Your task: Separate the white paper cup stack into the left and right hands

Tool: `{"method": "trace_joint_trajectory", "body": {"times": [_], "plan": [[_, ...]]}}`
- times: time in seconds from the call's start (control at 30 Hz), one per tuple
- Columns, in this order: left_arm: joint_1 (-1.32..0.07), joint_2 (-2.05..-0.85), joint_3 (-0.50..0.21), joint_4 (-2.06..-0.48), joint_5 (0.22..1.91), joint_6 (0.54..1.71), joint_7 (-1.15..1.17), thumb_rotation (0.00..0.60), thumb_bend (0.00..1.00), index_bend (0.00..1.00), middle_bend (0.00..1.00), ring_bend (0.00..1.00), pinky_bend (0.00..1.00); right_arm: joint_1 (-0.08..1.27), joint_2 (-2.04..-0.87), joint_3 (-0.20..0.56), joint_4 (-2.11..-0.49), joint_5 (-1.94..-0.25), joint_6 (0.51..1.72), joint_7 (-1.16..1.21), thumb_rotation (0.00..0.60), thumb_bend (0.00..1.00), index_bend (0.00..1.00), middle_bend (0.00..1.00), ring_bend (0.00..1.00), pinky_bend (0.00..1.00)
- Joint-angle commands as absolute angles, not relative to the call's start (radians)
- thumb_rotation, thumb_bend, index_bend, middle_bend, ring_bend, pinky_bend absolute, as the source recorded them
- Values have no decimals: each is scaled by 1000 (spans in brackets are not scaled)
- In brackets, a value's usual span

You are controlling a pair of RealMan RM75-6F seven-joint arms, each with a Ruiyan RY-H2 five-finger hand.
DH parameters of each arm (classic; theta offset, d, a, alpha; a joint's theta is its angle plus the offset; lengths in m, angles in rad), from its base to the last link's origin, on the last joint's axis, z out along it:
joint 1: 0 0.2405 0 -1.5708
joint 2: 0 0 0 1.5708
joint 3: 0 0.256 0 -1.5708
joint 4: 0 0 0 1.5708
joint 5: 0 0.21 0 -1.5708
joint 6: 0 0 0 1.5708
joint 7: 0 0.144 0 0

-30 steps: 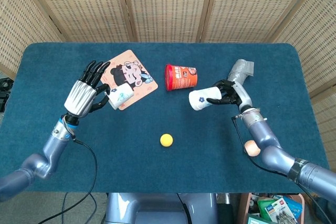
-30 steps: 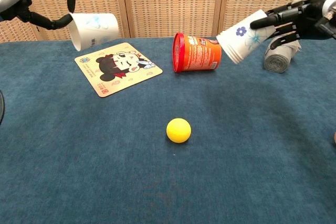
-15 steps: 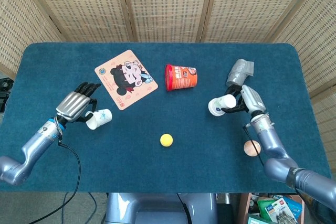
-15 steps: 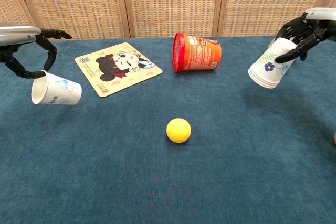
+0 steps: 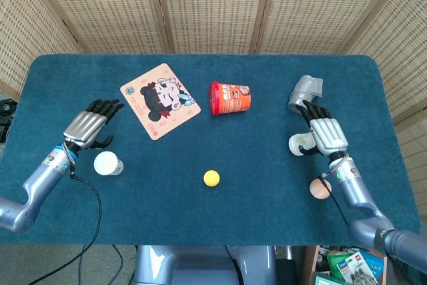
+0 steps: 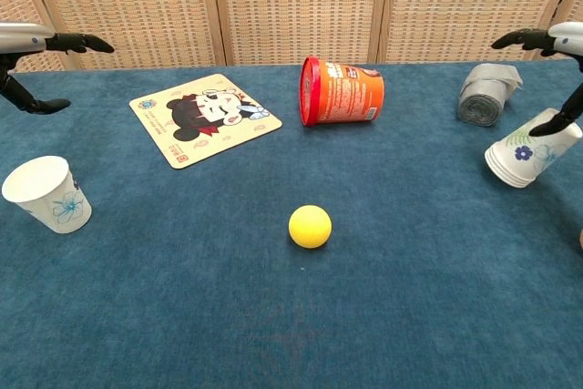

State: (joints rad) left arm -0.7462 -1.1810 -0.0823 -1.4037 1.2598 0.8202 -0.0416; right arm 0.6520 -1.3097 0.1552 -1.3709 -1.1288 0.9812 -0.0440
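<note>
Cups stand apart on the table: the single cup (image 6: 43, 191) sits upright near the left edge, just below the left hand (image 5: 87, 127), whose fingers are spread and clear of it. Farther right, the tilted stack (image 6: 528, 153) leans under the right hand (image 5: 325, 135), a fingertip over its side, fingers apart

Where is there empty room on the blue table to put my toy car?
The near strip in front of the yellow ball is bare. So is the gap between the ball and the left paper cup. It is crowded near the orange tub and cartoon mat.
</note>
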Motion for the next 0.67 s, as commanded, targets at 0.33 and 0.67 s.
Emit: {"method": "trace_joint_trajectory", "body": {"times": [0.33,0.67], "plan": [[-419,-1031,-72,-1640,1244,1279,-97,600,193,0,0,0,0,359,-1130,32,-1567,-1362,1378,-21,600,0,2,0,0,46],[-177,-1070,-8,-1721,1301,1586,-76,600,90,0,0,0,0,189,-1153,-23,-1602,-1467,1602,-73,600,0,2,0,0,7]]}}
